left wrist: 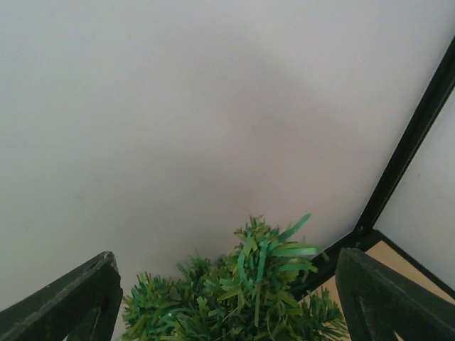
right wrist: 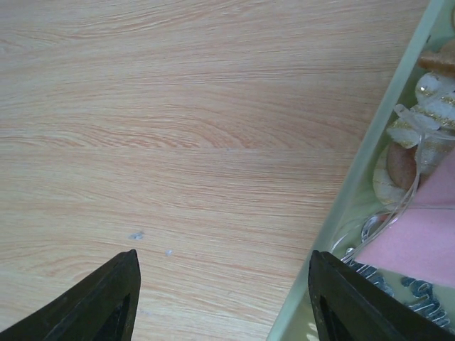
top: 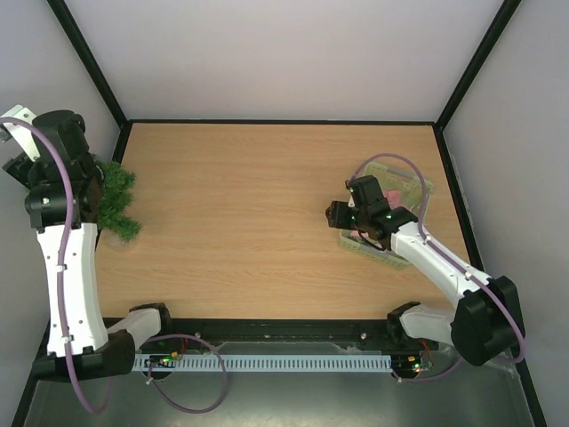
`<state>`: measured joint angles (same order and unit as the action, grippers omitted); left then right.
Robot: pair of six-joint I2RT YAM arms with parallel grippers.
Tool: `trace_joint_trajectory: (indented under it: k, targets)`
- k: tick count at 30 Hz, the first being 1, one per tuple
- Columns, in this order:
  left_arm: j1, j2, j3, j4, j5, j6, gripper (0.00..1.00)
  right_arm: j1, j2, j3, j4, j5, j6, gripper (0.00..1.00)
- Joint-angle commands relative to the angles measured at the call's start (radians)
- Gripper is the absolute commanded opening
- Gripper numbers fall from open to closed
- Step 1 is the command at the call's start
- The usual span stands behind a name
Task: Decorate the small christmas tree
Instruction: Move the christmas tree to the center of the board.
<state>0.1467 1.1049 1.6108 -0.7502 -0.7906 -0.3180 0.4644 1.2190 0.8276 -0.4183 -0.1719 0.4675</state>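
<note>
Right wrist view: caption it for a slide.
Right gripper, open and empty, over the wooden table beside the pale green basket of ornaments.

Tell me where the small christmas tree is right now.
In the top view, the small christmas tree sits at the left edge of the table, partly under the left arm, far from the basket on the right.

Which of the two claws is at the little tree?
The left claw, open above the small christmas tree; the right claw hovers over the table beside the basket.
</note>
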Motion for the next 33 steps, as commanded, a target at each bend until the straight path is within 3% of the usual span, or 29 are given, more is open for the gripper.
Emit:
trace_joint_trajectory:
  k: [1, 13, 24, 33]
  targets:
    - [0.040, -0.010, -0.070, 0.097, 0.032, 0.019, 0.80, 0.002, -0.040, 0.018, -0.039, -0.039, -0.014, 0.64]
    - [0.044, 0.035, -0.051, 0.185, 0.406, 0.086, 0.05, 0.002, -0.089, 0.020, -0.045, -0.069, -0.016, 0.61]
    - [0.016, 0.067, 0.022, 0.266, 0.775, 0.049, 0.02, 0.002, -0.119, 0.031, -0.043, -0.076, 0.005, 0.61]
    - [-0.115, 0.104, 0.079, 0.321, 0.852, 0.030, 0.02, 0.002, -0.134, 0.018, -0.032, -0.086, 0.013, 0.61]
